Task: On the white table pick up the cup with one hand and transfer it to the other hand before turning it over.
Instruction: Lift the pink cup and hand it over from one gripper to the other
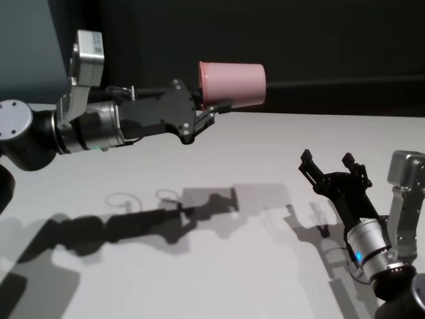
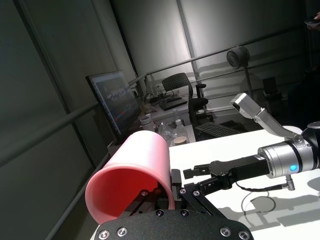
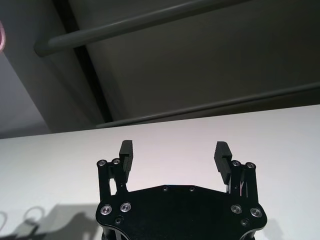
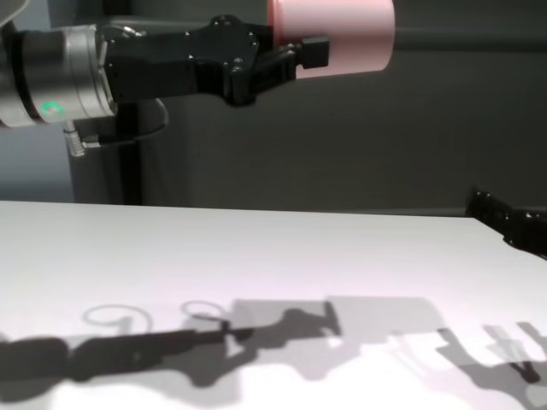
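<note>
The left gripper [image 1: 211, 114] is clamped on the pink cup [image 1: 234, 84], holding it sideways high above the white table [image 1: 265, 173]; the right gripper [image 1: 327, 163], lower down, moves slowly with fingers apart

Pretty dim room with a dark backdrop, light from above throws hard, sharp arm shadows across the white table [image 1: 265, 153], which looks bright but glare-free, not everything's crisp
</note>
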Robot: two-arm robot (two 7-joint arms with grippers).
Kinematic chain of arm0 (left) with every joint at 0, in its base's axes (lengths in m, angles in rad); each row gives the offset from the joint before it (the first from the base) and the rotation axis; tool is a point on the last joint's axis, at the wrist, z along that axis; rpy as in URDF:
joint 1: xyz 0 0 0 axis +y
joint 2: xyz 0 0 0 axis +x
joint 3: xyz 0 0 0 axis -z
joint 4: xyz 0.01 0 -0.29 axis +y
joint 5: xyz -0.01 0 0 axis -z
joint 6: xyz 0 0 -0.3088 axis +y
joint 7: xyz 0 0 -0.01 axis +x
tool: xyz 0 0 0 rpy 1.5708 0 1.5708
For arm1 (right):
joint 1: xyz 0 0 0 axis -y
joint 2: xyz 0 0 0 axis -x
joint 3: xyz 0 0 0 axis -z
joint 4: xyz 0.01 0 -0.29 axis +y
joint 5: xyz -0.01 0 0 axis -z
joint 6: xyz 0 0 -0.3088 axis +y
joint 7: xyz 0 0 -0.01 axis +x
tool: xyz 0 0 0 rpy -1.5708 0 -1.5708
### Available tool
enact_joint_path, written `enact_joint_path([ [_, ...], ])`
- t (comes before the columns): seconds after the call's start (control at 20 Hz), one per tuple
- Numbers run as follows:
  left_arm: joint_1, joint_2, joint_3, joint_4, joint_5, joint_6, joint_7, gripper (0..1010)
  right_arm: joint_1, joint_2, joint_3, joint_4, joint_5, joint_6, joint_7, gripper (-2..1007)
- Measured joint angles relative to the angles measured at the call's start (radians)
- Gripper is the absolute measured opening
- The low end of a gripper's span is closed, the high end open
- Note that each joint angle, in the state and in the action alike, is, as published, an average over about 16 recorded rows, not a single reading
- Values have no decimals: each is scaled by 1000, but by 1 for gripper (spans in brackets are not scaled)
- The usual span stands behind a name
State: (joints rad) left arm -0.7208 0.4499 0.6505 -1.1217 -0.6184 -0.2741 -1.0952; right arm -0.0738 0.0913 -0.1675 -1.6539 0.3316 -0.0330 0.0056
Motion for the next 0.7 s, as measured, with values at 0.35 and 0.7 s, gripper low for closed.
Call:
enact_joint_path([
  [0.35,0,0,0,0,0,0,0,43,-14,-44,69,-22,123,24,40,1000],
  [0.7,0,0,0,0,0,1,0,43,-19,-74,133,-39,273,74,69,1000],
])
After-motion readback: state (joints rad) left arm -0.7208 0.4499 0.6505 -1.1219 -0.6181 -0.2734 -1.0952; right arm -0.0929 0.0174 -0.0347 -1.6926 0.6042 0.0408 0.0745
